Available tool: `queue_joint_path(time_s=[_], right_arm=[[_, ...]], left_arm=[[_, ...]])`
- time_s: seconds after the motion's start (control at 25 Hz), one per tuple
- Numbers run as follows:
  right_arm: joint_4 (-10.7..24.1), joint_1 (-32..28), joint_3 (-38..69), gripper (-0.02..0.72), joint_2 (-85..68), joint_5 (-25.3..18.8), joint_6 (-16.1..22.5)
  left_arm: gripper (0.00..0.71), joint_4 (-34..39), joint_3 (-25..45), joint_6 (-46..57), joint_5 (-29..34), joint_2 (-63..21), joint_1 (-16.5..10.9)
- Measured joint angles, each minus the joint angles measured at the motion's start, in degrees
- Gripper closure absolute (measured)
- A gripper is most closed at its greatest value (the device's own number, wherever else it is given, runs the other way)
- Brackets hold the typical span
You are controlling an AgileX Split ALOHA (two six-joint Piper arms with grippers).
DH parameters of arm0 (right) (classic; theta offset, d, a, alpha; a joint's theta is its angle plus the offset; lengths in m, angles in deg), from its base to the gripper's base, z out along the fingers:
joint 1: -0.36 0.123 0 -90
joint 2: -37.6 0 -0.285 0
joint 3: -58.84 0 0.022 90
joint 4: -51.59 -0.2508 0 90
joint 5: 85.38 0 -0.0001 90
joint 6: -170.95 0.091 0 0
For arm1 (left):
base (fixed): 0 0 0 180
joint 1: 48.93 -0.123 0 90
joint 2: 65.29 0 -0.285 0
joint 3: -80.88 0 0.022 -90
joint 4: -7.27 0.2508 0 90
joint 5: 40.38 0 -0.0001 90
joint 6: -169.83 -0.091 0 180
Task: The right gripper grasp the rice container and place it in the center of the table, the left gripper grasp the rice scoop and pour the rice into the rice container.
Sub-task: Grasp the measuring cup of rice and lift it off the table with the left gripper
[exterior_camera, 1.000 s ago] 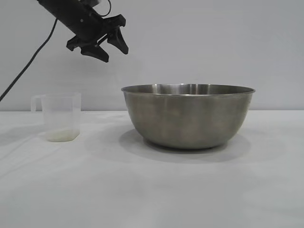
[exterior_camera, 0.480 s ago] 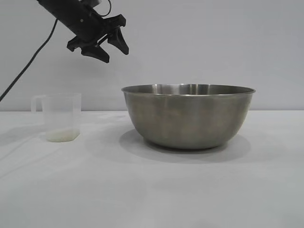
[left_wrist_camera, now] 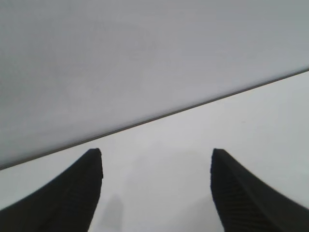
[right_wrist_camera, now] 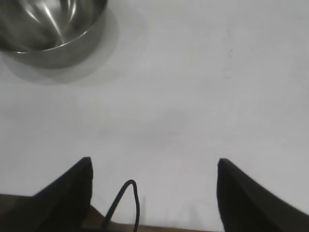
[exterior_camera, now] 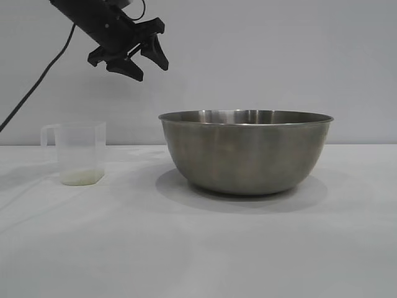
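From outside, my left gripper (exterior_camera: 138,62) hangs high in the air, above and between the rice scoop (exterior_camera: 79,153) and the rice container (exterior_camera: 245,151), touching neither. Its fingers stand spread apart with nothing between them. The scoop sits upright on the table (exterior_camera: 198,248) well below and a little to the left of my left gripper, its loop handle turned outward to the left. The rice (exterior_camera: 80,177) lies as a thin pale layer in the scoop's bottom. The container rests on the table near the middle, below and to the right of that gripper, well apart from the scoop. I count one scoop, one container and one gripper here; my right gripper does not show in this view. Against the earlier pictures, scoop, container and left gripper sit just as they did.

Through my left wrist camera, my left gripper (left_wrist_camera: 157,193) has its two dark fingers (left_wrist_camera: 72,193) parted wide over bare table, with the wall behind. Neither scoop nor container appears here.

Through my right wrist camera, my right gripper (right_wrist_camera: 154,193) is released too, two fingers (right_wrist_camera: 251,198) wide apart and empty above the table. One container (right_wrist_camera: 53,29) lies well ahead of it, clear of the fingers.
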Motion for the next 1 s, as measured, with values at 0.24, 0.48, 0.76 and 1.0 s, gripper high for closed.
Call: queue_joint_path(time_s=[0.24, 0.48, 0.76, 1.0], right_arm=[[0.25, 0.00, 0.11, 0.312, -3.00, 0.00, 0.11], [1.08, 0.00, 0.11, 0.312, -5.62, 0.00, 1.24], [1.30, 0.00, 0.11, 0.312, -5.71, 0.00, 1.48], [1.30, 0.00, 0.11, 0.312, -5.71, 0.00, 1.71]], left_arm=[[0.282, 0.09, 0.00, 0.00, 0.04, 0.00, 0.00], [0.282, 0.30, 0.00, -0.10, 0.34, 0.00, 0.00], [0.282, 1.28, 0.00, -0.10, 0.34, 0.00, 0.00], [0.282, 2.56, 0.00, -0.10, 1.02, 0.00, 0.00]])
